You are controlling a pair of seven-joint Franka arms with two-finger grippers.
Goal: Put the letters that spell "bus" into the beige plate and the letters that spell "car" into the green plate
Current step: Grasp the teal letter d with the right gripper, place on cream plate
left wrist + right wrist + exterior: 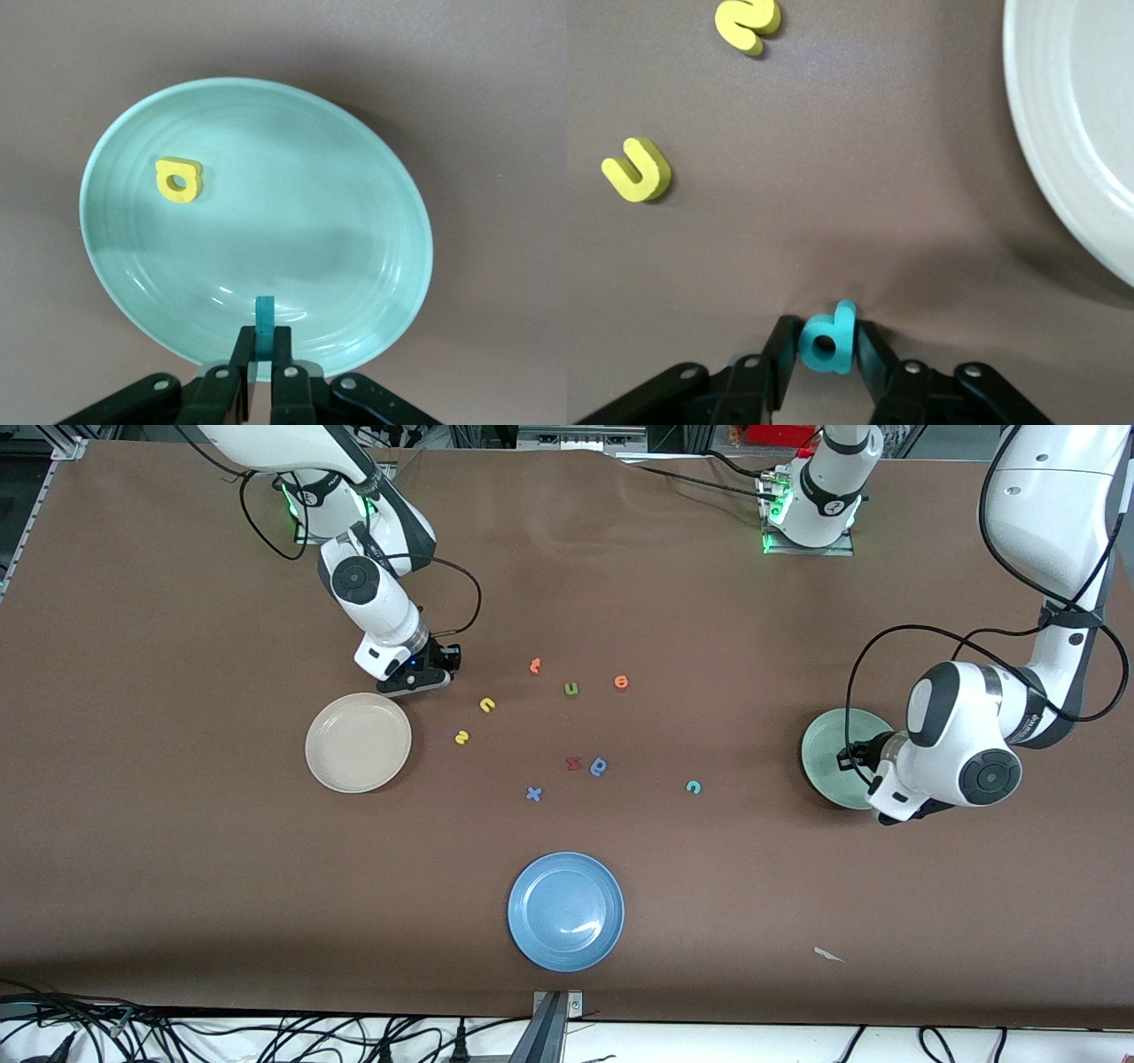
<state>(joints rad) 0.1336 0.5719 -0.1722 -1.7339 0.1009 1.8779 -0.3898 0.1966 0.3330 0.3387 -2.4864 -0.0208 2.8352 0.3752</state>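
— Right hand (826, 347)?
— Down on the bench beside the beige plate (358, 742), fingers pinching the teal b (828, 338). Yellow u (486, 705) and yellow s (461, 737) lying on the bench nearby, toward the middle.
— Left hand (259, 376)?
— Over the green plate (372, 257) near the left arm's end, clamped on the thin teal r (264, 314). Yellow a (178, 180) already lying in that plate. Teal c (694, 786) out on the bench, between the middle and the green plate.

teal b (828, 339), yellow a (178, 180), mint-green plate (372, 292)
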